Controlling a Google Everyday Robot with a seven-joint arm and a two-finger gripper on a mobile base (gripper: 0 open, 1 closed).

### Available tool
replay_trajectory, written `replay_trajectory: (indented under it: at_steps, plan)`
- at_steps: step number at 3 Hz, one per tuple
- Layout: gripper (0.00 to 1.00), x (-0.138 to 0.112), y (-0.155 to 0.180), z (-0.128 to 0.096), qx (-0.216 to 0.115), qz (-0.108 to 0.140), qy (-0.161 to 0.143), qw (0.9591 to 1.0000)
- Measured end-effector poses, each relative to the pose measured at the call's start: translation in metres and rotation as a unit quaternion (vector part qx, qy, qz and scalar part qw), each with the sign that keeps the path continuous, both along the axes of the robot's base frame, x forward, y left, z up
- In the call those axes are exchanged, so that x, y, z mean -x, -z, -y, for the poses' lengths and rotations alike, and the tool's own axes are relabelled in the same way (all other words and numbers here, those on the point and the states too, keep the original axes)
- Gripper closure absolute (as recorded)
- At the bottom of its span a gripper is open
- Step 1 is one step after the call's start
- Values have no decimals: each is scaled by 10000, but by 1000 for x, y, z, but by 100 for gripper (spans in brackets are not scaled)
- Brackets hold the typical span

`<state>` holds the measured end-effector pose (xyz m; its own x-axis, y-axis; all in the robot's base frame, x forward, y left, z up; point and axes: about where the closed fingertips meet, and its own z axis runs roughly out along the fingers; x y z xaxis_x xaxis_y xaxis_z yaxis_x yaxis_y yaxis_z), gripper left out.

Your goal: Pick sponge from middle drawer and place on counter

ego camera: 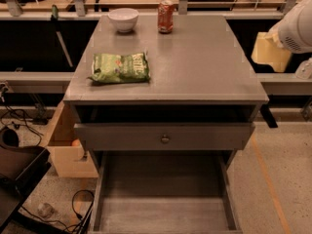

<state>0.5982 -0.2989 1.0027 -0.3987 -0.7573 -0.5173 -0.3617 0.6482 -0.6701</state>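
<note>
Making out the sponge at the right edge of this view. Seeing the middle drawer [165, 213] standing pulled far out at the bottom of the cabinet, showing its streaky pale grey floor board between thin side walls. Finding just above it a grey drawer front [122, 136] carrying a small round knob [165, 139] and sitting slightly forward of the cabinet frame, leaving a dark gap beneath the counter [204, 67]. Noting on the counter a green chip bag [120, 67] lying flat near the left edge, a white bowl [123, 19] standing towards the far left corner, and a red can [165, 16] standing upright near the bowl, to its right. Spotting the gripper [269, 52] hanging off the right side of the counter, apart from its edge and holding the sponge, beside the white arm [297, 30] reaching in from the right; its fingers closed on the sponge. Catching a light wooden box [73, 162] sitting on the floor left of the cabinet.
</note>
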Motion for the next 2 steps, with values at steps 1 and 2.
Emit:
replay_trajectory:
  at_steps: [1,2]
  plan:
    - [100,-50,35,31,-76,125,-77,9999]
    - [100,-80,56,47,-152,158,-219,9995]
